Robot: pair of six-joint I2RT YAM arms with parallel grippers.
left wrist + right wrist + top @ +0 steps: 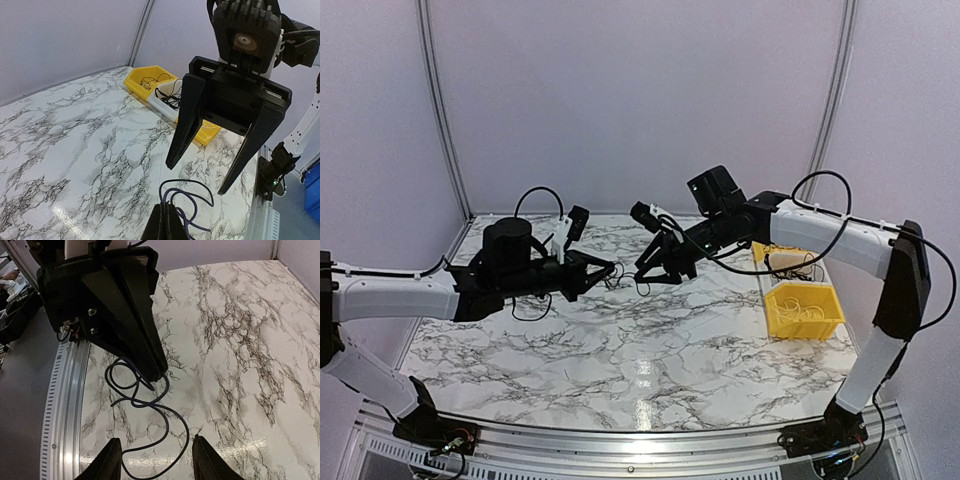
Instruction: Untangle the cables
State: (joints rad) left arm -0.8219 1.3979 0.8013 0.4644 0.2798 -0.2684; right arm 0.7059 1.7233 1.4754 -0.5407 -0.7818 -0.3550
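The cables [624, 277] are a small loose tangle of thin dark wire loops held up above the marble table, between the two grippers. I see no pale wire among them. My left gripper [609, 268] is shut on the cables; its closed tips [163, 206] pinch the loops [187, 180], and it also shows in the right wrist view [159, 374]. My right gripper [643, 272] is open and empty, facing the left one, its jaws wide apart [196, 179]. Its fingers straddle the trailing loops [166, 425] from above, with the gripper [155, 437] not touching them.
A yellow bin [803, 310] with thin wires in it stands at the right edge. Behind it are a white bin [167, 95] and another yellow bin [145, 75], also holding wires. The table's metal rail [62, 405] runs along its front edge.
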